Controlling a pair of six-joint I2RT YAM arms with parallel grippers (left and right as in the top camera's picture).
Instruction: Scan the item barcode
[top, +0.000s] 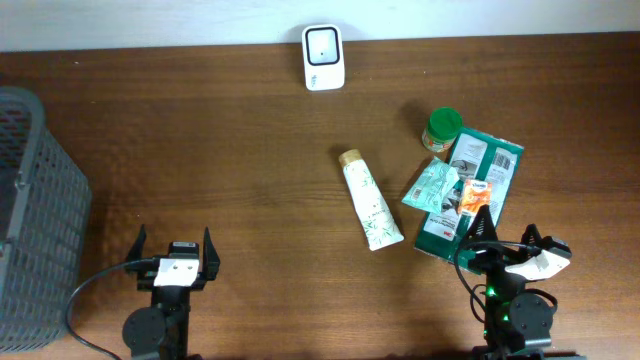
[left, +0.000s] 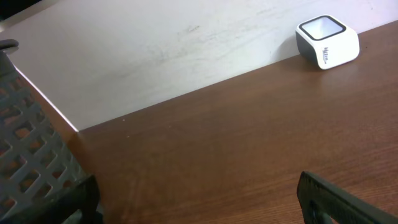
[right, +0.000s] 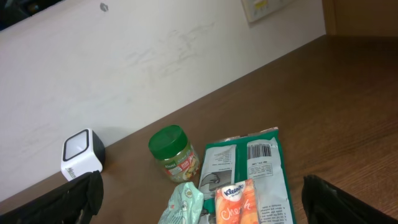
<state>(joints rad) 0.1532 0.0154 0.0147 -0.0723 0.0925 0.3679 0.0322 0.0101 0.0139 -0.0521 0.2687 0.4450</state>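
Observation:
A white barcode scanner (top: 323, 56) stands at the table's far edge, also seen as the scanner (left: 328, 40) and the scanner (right: 81, 155). The items lie at the right: a white tube (top: 370, 200), a green-lidded jar (top: 441, 130), a green-and-white packet (top: 470, 190) with its barcode (right: 260, 151) showing, a mint sachet (top: 430, 186) and an orange tissue pack (top: 476, 197). My left gripper (top: 176, 254) is open near the front left, holding nothing. My right gripper (top: 508, 248) is open just in front of the packet, holding nothing.
A grey slatted basket (top: 35, 215) fills the left edge of the table, close beside the left gripper. A pale wall runs behind the table's far edge. Bare brown wood (top: 250, 170) lies between basket and tube.

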